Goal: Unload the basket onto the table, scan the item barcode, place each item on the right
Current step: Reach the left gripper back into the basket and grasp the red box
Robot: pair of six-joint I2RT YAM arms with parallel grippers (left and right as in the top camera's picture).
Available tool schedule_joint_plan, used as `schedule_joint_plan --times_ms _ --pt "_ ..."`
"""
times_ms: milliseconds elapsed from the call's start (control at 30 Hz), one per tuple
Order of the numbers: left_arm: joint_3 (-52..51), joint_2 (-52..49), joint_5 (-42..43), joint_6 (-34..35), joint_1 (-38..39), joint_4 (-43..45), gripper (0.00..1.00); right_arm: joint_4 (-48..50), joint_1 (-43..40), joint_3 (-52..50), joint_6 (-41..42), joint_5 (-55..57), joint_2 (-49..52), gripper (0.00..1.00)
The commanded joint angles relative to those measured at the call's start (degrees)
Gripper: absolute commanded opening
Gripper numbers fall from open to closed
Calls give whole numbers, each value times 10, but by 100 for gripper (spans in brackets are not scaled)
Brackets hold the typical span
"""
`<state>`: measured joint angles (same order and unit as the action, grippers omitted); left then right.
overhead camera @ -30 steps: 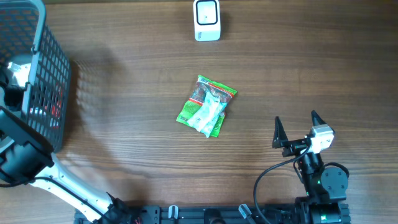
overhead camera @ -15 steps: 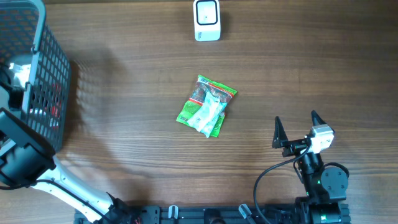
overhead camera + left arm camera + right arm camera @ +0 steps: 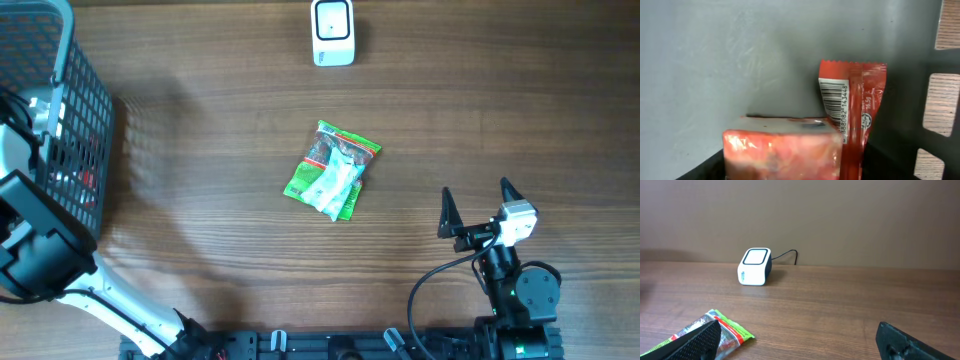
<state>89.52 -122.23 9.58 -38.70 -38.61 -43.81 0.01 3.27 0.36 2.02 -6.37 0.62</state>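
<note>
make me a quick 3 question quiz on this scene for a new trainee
1. True or false: the green packet lies inside the basket.
2. Where does the scanner stand? A: near the far edge of the table. B: inside the basket. C: under the green packet.
3. In the left wrist view, what colour is the barcoded packet?
Key: 1 false; 2 A; 3 red.
</note>
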Motion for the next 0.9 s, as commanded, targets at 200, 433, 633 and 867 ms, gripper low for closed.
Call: schedule_joint_plan --times_ms 200,433,633,867 --pt "13 -27 -18 81 10 -36 57 3 -2 -1 -5 3 -4 100" --pt "88 136 -22 109 10 -20 60 3 -2 -1 -5 3 -4 100" --pt "90 306 -52 171 10 45 61 3 -2 -1 -5 3 -4 100" --pt "90 259 -52 185 9 -22 100 3 -2 -1 -5 3 -4 100"
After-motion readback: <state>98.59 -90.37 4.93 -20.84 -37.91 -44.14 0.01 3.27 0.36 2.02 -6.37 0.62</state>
